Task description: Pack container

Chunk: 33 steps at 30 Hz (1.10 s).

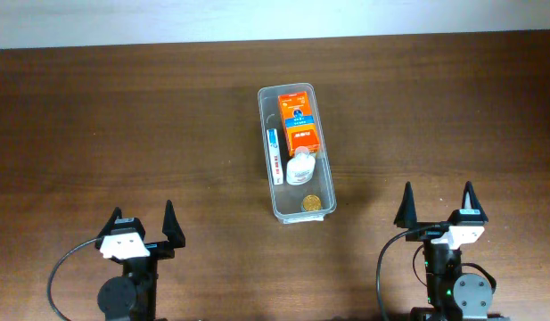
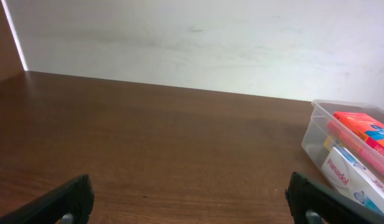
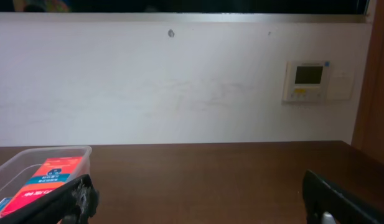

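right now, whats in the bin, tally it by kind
boxes: 2 (orange box, white box)
bottle: 1
gold disc: 1
total: 4, all in the bin

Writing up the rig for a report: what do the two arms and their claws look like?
Both arms are black. The left claw and right claw each have two pointed fingers, a white block behind them, and a black cable looping alongside.
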### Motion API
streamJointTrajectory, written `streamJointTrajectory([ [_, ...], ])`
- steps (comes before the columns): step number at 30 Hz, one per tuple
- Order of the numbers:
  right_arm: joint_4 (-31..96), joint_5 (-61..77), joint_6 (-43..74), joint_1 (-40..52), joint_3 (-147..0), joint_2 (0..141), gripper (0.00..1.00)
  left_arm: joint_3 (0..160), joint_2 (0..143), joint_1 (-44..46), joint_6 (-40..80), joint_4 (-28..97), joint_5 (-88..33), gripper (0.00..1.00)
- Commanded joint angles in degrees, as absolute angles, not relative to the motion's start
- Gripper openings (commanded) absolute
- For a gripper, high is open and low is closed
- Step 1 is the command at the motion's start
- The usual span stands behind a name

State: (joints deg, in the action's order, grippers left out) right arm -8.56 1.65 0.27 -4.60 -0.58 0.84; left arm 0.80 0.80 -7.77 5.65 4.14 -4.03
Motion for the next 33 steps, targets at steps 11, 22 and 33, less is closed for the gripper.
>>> streamJointTrajectory([
  [11,4.4,2.3,0.9,-4.1,-0.3,0.2,0.98,0.5,0.3,-7.6,6.0,4.4,-3.6,0.99],
  [22,4.3,2.2,0.9,-4.1,-0.3,0.2,0.98,0.5,0.3,-7.6,6.0,4.4,-3.6,0.99],
  [33,4.3,2.2,0.9,-4.1,-0.3,0.2,0.98,0.5,0.3,-7.6,6.0,4.4,-3.6,0.99],
])
